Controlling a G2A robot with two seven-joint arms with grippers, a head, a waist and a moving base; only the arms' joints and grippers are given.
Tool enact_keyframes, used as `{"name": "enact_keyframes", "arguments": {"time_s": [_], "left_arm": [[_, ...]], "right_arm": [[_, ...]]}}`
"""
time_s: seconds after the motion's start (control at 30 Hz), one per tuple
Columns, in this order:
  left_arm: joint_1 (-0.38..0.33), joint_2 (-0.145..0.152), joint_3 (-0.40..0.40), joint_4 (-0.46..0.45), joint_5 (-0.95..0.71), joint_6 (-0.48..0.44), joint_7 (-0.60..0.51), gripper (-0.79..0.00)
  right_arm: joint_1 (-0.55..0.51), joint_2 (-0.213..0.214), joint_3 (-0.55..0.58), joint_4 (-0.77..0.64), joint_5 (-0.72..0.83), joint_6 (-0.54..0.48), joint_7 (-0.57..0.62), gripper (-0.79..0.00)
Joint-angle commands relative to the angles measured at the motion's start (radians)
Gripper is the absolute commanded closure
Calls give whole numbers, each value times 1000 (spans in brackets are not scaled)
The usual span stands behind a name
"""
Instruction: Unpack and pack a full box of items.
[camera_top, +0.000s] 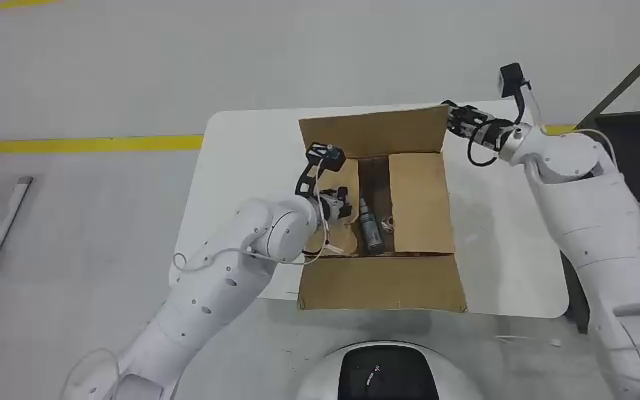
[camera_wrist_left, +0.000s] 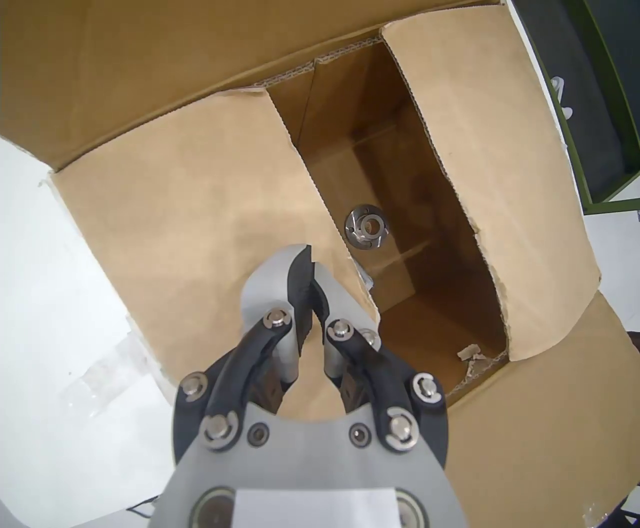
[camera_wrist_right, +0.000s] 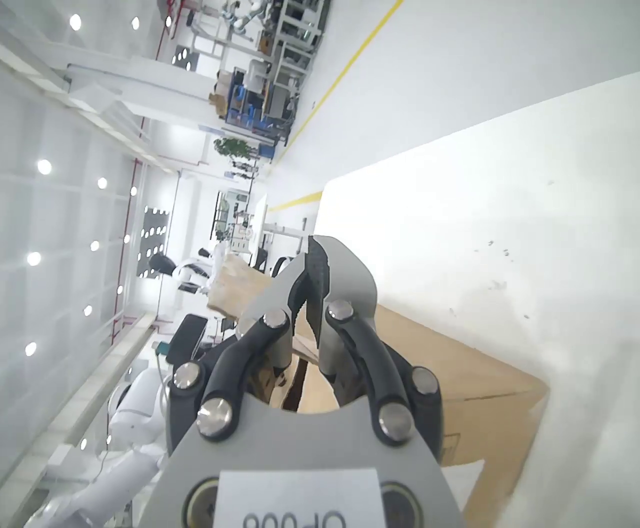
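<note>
A brown cardboard box (camera_top: 380, 285) stands on the white table (camera_top: 240, 150), outer flaps spread and two inner flaps partly folded in. A dark elongated item (camera_top: 370, 228) lies in the slot between them. In the left wrist view a metal part with a round flanged end (camera_wrist_left: 365, 227) lies deep inside. My left gripper (camera_top: 335, 205) (camera_wrist_left: 305, 267) hangs shut and empty just above the inner flap (camera_wrist_left: 200, 200), beside the slot. At the box's far right corner, my right gripper (camera_top: 450, 118) (camera_wrist_right: 315, 265) is shut and empty beside the far flap (camera_wrist_right: 450, 390).
Bare table (camera_wrist_right: 475, 200) runs along both sides of the box. A scrap of clear plastic (camera_wrist_left: 100, 375) lies on the table beside the box. A dark green bin (camera_wrist_left: 600, 125) stands beyond the table edge. Torn cardboard bits (camera_wrist_left: 470, 352) sit at the box rim.
</note>
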Motion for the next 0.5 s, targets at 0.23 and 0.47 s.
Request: {"name": "enact_keyframes", "arguments": {"time_s": [0.23, 0.47], "left_arm": [[4, -2, -65, 3, 2, -14, -11, -785], [55, 32, -176, -67, 71, -36, -43, -785]], "right_arm": [[-30, 29, 43, -43, 44, -123, 129, 0], [-128, 50, 63, -203, 40, -153, 171, 0]]}}
